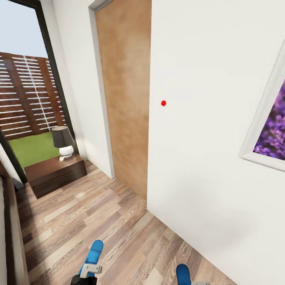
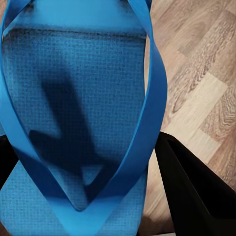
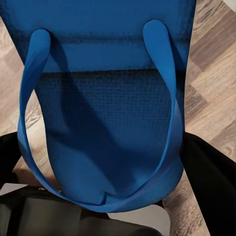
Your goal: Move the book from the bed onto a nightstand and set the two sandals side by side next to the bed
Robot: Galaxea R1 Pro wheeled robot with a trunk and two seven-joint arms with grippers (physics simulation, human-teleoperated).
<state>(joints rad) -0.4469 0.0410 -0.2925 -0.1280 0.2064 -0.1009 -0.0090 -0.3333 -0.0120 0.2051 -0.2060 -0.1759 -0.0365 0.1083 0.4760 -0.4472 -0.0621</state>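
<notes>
Sandals are what we carry here, one in each pincer, but we start with the bedroom's largest surface: a white wall (image 1: 206,118) rises close in front of us, bearing a small red dot (image 1: 163,103) and, further right, the white-framed lavender picture (image 1: 269,134). Beside the wall stands a brown door (image 1: 124,95), and past it a tall dark-framed window (image 1: 27,79) shows a slatted wooden fence (image 1: 27,99) and green grass (image 1: 31,148). Light wood-plank floor (image 1: 103,221) runs below. Along the floor's left edge we see a strip of the bed (image 1: 10,237), its dark brown base edging the pale mattress. Near the floor's far edge, under the window, sits the nightstand (image 1: 55,174), a low dark-brown cabinet carrying a lamp (image 1: 63,142) with a dark shade and a white base. Low in the head view, the left sandal (image 1: 93,255) sticks forward from our left pincer (image 1: 90,271), held above the floor; in the left wrist view this sandal (image 2: 83,98) lies between dark fingers (image 2: 196,191), straps crossing toward the toe post, so the pincer is closed onto it. The right sandal (image 1: 183,274) peeks in further right, apart from the left one; in the right wrist view this sandal (image 3: 108,118) lies between dark fingers (image 3: 211,182) on both sides, so our right pincer (image 3: 105,191) is likewise clamped on it.
</notes>
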